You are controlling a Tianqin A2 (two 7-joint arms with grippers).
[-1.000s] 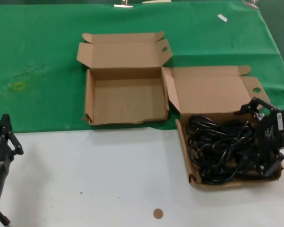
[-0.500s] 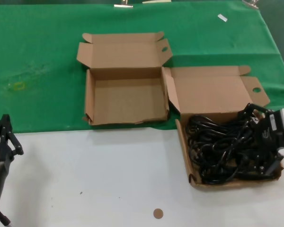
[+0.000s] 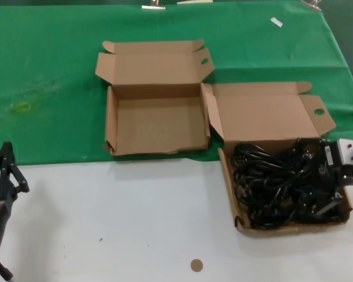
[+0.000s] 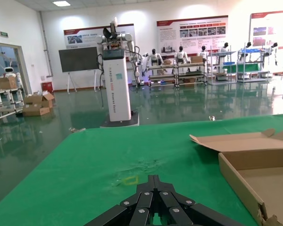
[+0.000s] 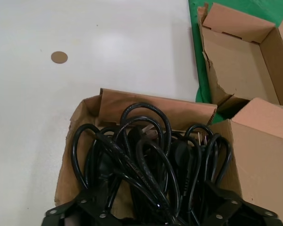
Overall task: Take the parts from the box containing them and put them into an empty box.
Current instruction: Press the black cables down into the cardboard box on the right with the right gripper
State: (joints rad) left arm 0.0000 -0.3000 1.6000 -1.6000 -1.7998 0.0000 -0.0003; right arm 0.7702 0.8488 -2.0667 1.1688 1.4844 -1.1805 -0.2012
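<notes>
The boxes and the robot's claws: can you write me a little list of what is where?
full box: box with black cables, on the white table, on the robot's right
parts: tangled black cables piled inside it
empty box: open empty box on the green cloth, nothing inside
right claw: right claw down among the cables at the box's far right side
left claw: left claw waiting at the table's left edge, away from both boxes
extra: small brown disc on the table

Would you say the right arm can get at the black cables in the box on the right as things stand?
Probably yes. The right gripper is already down among the black cables at the far right edge of their open box, whose lid is folded back, so nothing covers them.
</notes>
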